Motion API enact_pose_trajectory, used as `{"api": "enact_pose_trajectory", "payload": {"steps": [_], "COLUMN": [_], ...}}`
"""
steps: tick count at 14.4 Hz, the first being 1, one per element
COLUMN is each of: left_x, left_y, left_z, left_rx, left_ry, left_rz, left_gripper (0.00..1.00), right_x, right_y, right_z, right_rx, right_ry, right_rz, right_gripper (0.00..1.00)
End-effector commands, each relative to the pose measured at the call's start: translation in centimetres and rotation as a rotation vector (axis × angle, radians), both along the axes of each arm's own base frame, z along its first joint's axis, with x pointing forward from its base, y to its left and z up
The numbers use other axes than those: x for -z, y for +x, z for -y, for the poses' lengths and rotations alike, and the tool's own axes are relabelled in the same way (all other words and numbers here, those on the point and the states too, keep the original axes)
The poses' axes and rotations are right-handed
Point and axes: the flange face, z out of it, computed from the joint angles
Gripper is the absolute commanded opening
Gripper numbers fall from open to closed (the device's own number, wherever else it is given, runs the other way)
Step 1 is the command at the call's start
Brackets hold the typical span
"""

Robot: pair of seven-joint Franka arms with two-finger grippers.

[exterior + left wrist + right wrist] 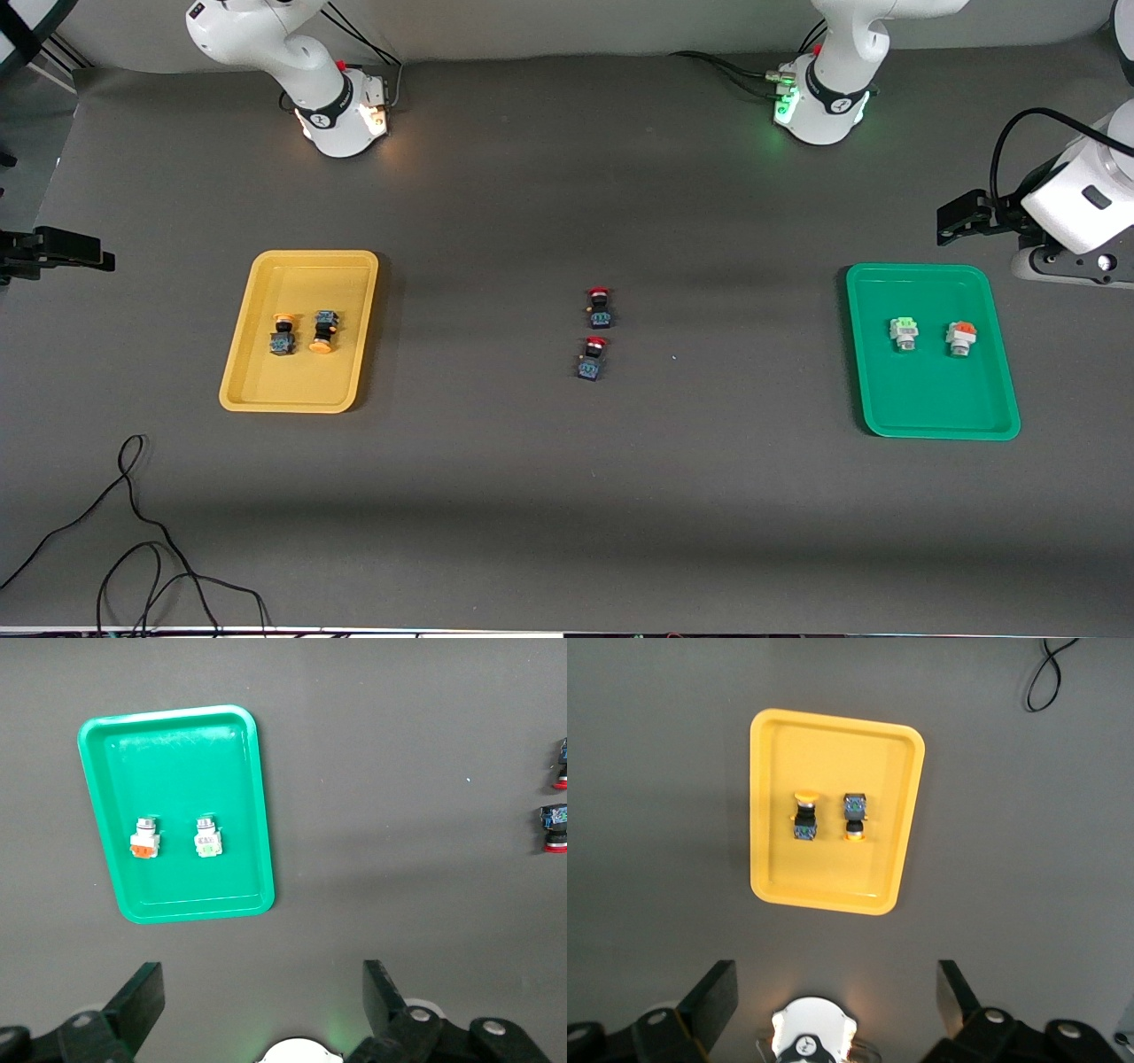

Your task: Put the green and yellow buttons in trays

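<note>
Yellow tray (266, 390) toward the right arm's end holds two yellow buttons (302, 333) side by side, lying on their sides. Green tray (930, 416) toward the left arm's end holds a green-capped button (903, 333) and an orange-capped button (960, 337), apart from each other. Two red buttons (595, 345) lie on the bare table (567, 496) between the trays, one just nearer the front camera than the other. Left gripper (263, 997) up in the air near the green tray, jaws spread wide, holding nothing. Right gripper (837, 994) up near the yellow tray, jaws also spread, nothing between them. A black cable (133, 532) lies on the table nearer the camera than the yellow tray.
</note>
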Motion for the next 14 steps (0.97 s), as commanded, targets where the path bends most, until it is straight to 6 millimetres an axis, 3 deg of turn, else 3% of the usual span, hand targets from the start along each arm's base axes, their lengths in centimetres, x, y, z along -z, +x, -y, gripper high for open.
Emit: {"api": "enact_pose_trajectory", "payload": {"steps": [1, 11, 14], "left_x": [-0.5, -0.4, -0.4], "left_y": [0.2, 0.2, 0.2], "left_z": [0.1, 0.0, 0.0], "left_rx": [0.004, 0.002, 0.002], "left_ry": [-0.007, -0.008, -0.01], "left_rz": [0.013, 0.016, 0.016], "left_gripper": [1.0, 1.0, 1.0], "right_x": [-1.8, -1.5, -0.8], "right_y": [-1.1, -2.6, -3.4], "right_z": [-0.1, -3.4, -3.0], "right_rx": [-0.047, 0.035, 0.038], "right_ry": [0.003, -0.034, -0.029], "right_rz": [-0.01, -0.01, 0.006], "right_gripper": [0.99, 0.99, 1.0]}}
